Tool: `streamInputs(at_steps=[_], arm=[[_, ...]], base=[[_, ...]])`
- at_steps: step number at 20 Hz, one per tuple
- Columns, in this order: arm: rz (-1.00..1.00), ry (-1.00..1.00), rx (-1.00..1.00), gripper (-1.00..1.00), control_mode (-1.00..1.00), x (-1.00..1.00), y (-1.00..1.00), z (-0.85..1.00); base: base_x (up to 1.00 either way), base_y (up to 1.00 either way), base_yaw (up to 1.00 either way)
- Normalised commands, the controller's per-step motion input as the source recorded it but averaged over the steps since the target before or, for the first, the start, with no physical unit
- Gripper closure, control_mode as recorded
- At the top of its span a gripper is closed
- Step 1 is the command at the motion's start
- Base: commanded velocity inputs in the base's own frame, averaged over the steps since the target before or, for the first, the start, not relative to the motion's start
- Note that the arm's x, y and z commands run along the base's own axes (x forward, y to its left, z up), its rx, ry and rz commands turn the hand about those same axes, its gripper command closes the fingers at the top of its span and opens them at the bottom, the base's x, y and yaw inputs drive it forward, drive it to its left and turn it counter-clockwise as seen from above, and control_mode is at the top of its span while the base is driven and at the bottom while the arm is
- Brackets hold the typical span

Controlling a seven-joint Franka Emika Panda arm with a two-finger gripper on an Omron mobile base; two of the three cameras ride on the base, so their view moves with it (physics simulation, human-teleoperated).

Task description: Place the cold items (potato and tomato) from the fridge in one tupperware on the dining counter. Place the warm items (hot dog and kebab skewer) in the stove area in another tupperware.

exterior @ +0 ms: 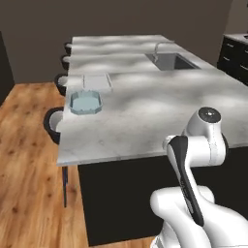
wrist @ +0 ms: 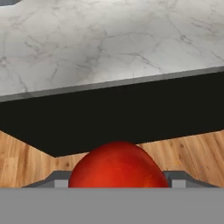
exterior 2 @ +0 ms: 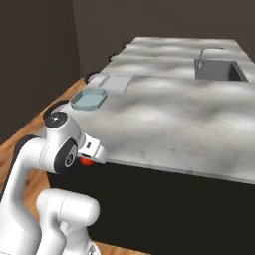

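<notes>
The tool (wrist: 118, 181) pinches a red tomato (wrist: 117, 166) between its fingers, held off the near edge of the marble table (exterior: 160, 106), above the wood floor (exterior: 24, 160). On the table's left end, well away from the sink (exterior: 172, 60), a blue-tinted tupperware (exterior: 85, 102) sits with nothing visible inside, a second clear tupperware (exterior: 97, 81) just behind it.

A long grey marble island counter (exterior: 145, 111) on a black base carries a recessed steel sink (exterior: 174, 61) with a faucet. Dark round stools (exterior: 52, 123) line its side over warm wooden plank flooring (exterior: 29, 184), before a dark brown wall (exterior: 97, 19).
</notes>
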Motion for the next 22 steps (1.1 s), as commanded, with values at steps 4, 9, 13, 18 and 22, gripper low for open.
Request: streamInputs(at_steps=[4, 9, 13, 18, 22], arm=[[0.0, 0.0, 0.0, 1.0, 1.0, 0.0, 0.0, 0.0], [0.0, 0.0, 0.0, 1.0, 1.0, 0.0, 0.0, 0.0], [0.0, 0.0, 0.0, 1.0, 1.0, 0.0, 0.0, 0.0], [0.0, 0.0, 0.0, 1.0, 1.0, 0.0, 0.0, 0.0], [0.0, 0.0, 0.0, 1.0, 1.0, 0.0, 0.0, 0.0]], base=[[0.14, 1.0, -0.5], [0.13, 1.0, -0.49], [0.12, 1.0, -0.49], [0.14, 1.0, -0.51], [0.16, 1.0, -0.52]])
